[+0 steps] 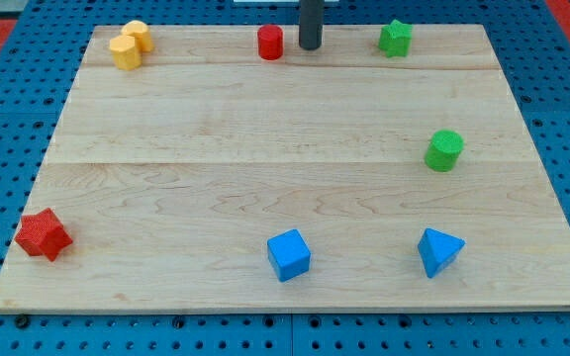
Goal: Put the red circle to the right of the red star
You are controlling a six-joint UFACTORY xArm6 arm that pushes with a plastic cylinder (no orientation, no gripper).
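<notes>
The red circle [270,43] is a short red cylinder standing near the view's top edge, a little left of centre. The red star [44,234] lies at the view's bottom left corner of the wooden board, far from the circle. My tip [310,45] is the lower end of a dark rod at the view's top centre, just to the right of the red circle with a small gap between them.
A yellow block [129,44] sits at the top left. A green star [395,38] is at the top right, a green cylinder [444,150] at mid right. A blue cube [288,254] and a blue triangular block [438,250] lie near the bottom edge of the wooden board [265,148].
</notes>
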